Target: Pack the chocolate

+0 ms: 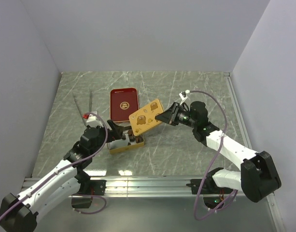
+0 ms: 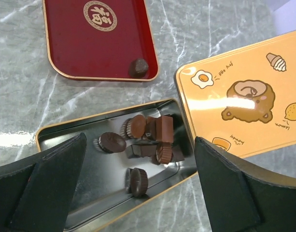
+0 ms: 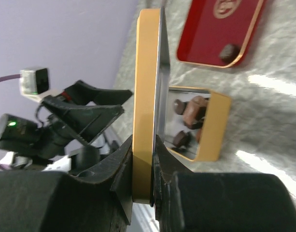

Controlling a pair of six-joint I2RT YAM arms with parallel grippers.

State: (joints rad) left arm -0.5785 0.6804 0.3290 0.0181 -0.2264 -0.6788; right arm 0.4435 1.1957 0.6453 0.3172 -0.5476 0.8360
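Note:
Several dark brown chocolate pieces (image 2: 150, 137) lie in the open gold tin (image 2: 56, 128), bunched toward its right end. One more chocolate (image 2: 138, 67) sits in the near right corner of the red tray (image 2: 80, 48) behind the tin. My left gripper (image 2: 140, 142) hovers open over the tin, one finger at each end, holding nothing. My right gripper (image 3: 144, 145) is shut on the edge of the yellow cartoon-printed lid (image 3: 147, 96). It holds the lid (image 1: 146, 117) tilted in the air, just right of the tin (image 1: 126, 143) and tray (image 1: 124, 104).
Thin metal tongs (image 1: 82, 104) lie on the marble table at the back left. Pale walls close in the left, back and right sides. An aluminium rail (image 1: 152, 183) runs along the near edge by the arm bases.

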